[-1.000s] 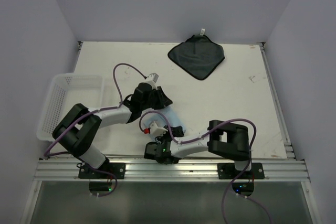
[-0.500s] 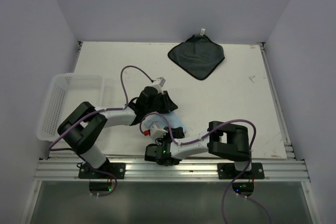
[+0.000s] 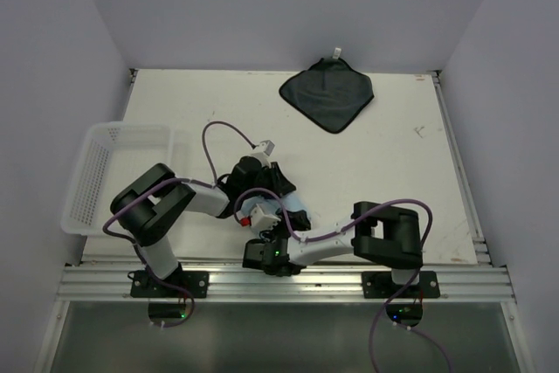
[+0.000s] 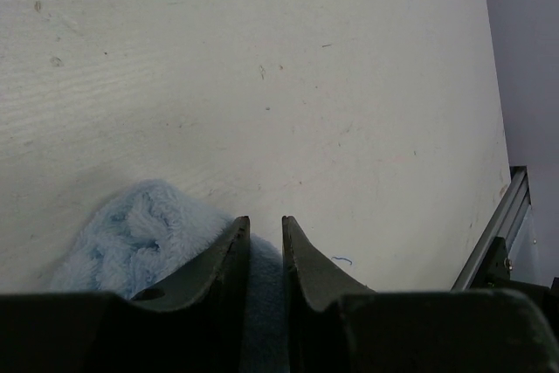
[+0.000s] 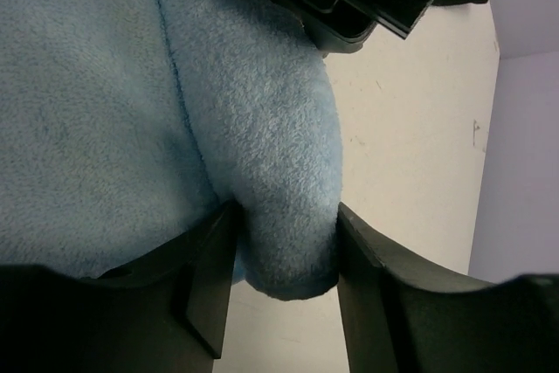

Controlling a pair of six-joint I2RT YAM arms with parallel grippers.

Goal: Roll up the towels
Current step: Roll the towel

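The light blue towel [image 3: 300,208] lies bunched near the table's front edge, mostly covered by both grippers. My left gripper [image 4: 265,220] is shut on a fold of it, with blue pile [image 4: 157,233] filling the narrow gap between the fingers. In the right wrist view a rolled end of that towel [image 5: 262,128] sits between the fingers of my right gripper [image 5: 285,209], which stand apart on either side of it without squeezing it. The dark grey towel [image 3: 327,93] lies flat at the back of the table, its white tag pointing to the wall, far from both grippers.
A white mesh basket [image 3: 105,172] hangs over the table's left edge. The metal rail [image 3: 279,281] with the arm bases runs along the near edge, close in front of the blue towel. Purple cables loop above both arms.
The left gripper has moved toward the near edge and slightly right, over the blue towel, so less of the cloth shows. The right arm has shifted only a little.
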